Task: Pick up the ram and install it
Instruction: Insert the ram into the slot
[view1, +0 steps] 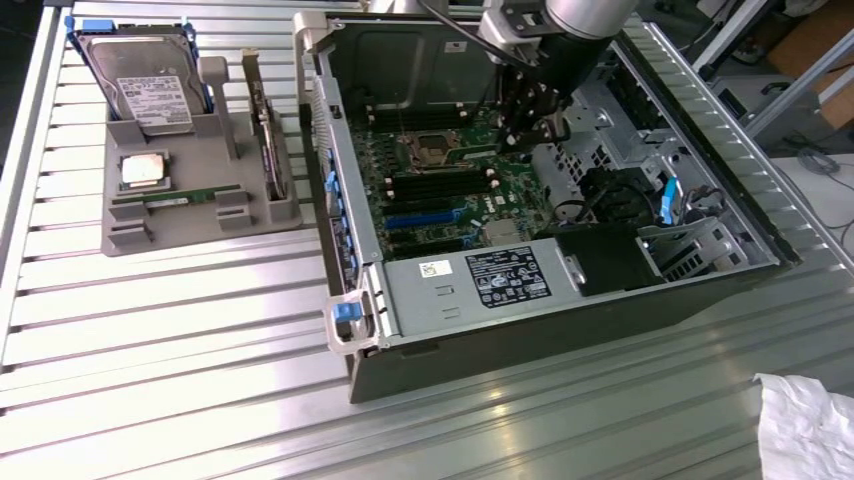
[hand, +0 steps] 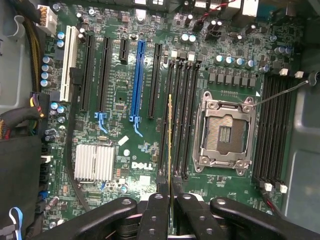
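My gripper (hand: 171, 200) is shut on the ram (hand: 170, 135), a thin green stick seen edge-on with its gold contact edge towards the board. The stick hangs over the black memory slots (hand: 182, 115) that run beside the empty silver processor socket (hand: 227, 132); whether it touches a slot I cannot tell. In the exterior view the gripper (view1: 534, 130) reaches down inside the open computer case (view1: 350, 300), above the green motherboard (view1: 454, 185).
A grey parts holder (view1: 127, 240) on the exterior view's left carries a hard drive (view1: 147, 85), a square silver processor (view1: 144, 170) and another green stick (view1: 167, 198). A power supply (view1: 501, 278) fills the case's near end. White cloth (view1: 807, 430) lies on the slatted table.
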